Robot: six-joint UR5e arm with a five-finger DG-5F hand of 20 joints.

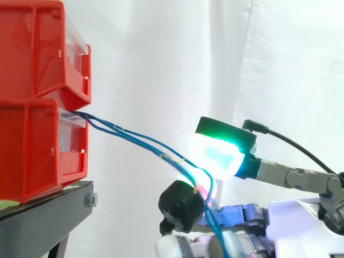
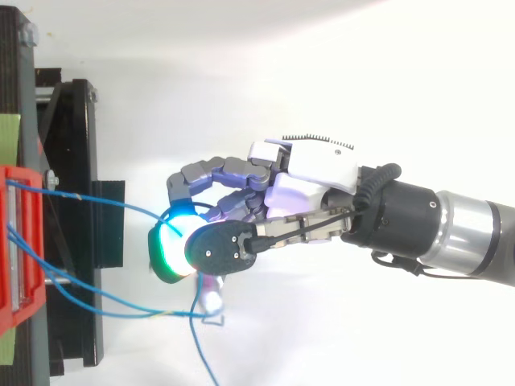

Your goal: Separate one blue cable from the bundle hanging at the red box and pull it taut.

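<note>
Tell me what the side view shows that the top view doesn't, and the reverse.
Side view: the red bins stacked on the black stand, the blue cables leaving the lower bin's front and sloping down to the hand. Top view: the cables fanned apart sideways, one reaching the glowing pad, others passing beside it with a loose end trailing away; the arm's silver wrist. Both: bins, stand, and the hand's curled fingers beside the cables, which curve rather than run straight.
</note>
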